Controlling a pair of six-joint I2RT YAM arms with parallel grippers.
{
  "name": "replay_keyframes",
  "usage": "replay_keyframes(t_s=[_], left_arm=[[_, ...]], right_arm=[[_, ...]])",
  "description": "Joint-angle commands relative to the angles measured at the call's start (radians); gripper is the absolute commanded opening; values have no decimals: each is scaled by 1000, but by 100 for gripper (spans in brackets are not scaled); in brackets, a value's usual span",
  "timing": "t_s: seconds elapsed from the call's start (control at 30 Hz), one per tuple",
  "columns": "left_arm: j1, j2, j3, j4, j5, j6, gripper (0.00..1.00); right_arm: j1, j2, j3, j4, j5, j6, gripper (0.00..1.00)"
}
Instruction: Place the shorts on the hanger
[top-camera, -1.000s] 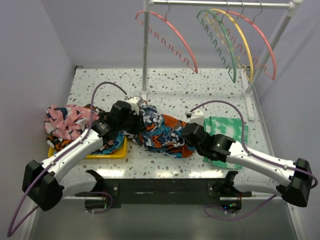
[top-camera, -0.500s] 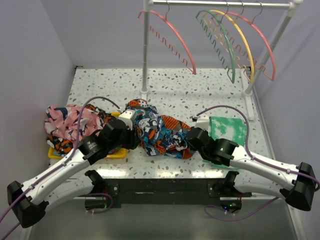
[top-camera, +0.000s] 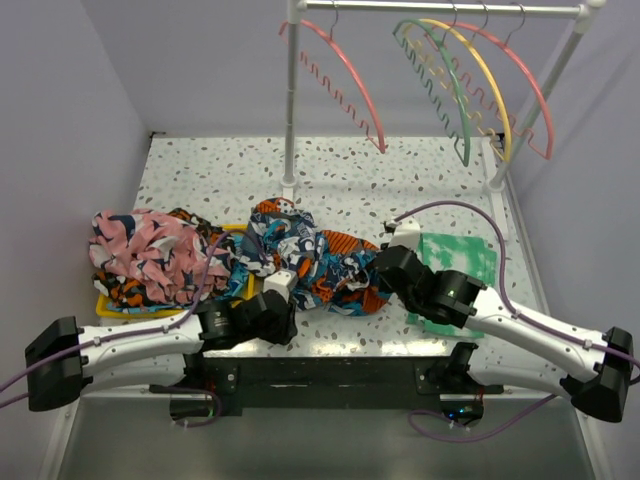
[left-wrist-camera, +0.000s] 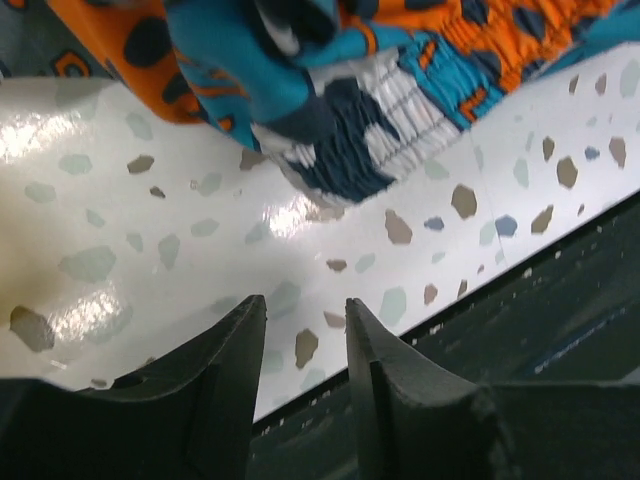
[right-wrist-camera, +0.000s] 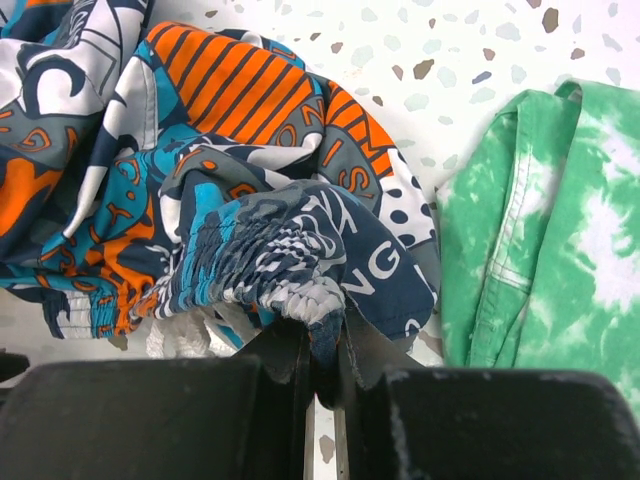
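Light was bright and even, coming from overhead. The glossy white speckled terrazzo tabletop (left-wrist-camera: 150, 250) threw back white glare patches in the left wrist view and a pale sheen along its near edge in the top view. The dark plastic left end effector (left-wrist-camera: 305, 315) was soft and out of focus close to the lens. The orange, teal and navy printed fabric shorts (right-wrist-camera: 250, 220) were sharp.
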Motion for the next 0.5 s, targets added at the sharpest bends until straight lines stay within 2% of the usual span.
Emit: replay_keyframes(t_s=[0.0,0.13,0.3,0.47], left_arm=[[-10,51,-35,253,-132,-69,46],[-10,109,-49,449,-213,-57,50],[-10,121,-26,476,-355,-52,51],[-9,111,6,435,-504,-64,47]], right_arm=[[-1,-29,59,-7,-10,-20,0],[-3,-27,81,-27,-7,-23,0],[-3,-36,86,-31,-21,-22,0],[-1,-52,82,-39,-35,-16,0]])
